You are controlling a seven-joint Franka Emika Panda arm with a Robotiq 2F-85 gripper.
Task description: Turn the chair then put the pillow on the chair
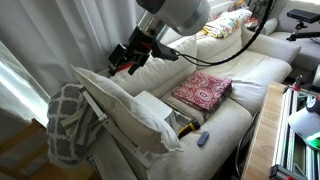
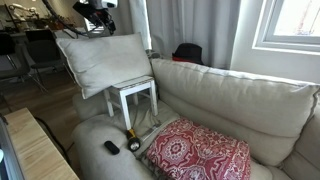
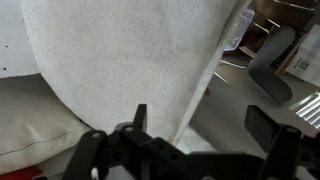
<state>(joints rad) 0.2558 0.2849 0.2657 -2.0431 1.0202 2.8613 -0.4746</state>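
Sofa (image 2: pixel 235 95): cream and long, it fills most of both exterior views.

Pillow (image 2: pixel 105 60): the plain cream cushion sits on top of the chair. It stands nearly upright on its lower edge and overhangs the seat on both sides. In the wrist view its speckled fabric fills the upper left, and one edge runs down towards your fingers.

Blanket (image 1: pixel 68 122): grey-and-white pattern, bunched at the sofa end, just beside the pillow.

Red patterned cushion (image 2: pixel 200 150): lies flat on the sofa seat, well apart from the pillow.

Chair (image 2: pixel 135 95): small and white. The front of the seat and the thin legs show beneath the pillow. It appears to stand on the end of the sofa seat, though you cannot tell exactly where the feet rest.

Gripper (image 3: pixel 200 125): your fingers (image 3: pixel 140 115) are spread wide and hold nothing. The pillow's edge lies in the gap between them, but neither pad is pressed to it. In both exterior views the gripper hangs just above the pillow's top edge.

Small items: a dark oblong object (image 2: pixel 111 147) and a yellow-and-black one (image 2: pixel 132 143) lie on the sofa seat between chair and red cushion. They look like a remote control and a flashlight.
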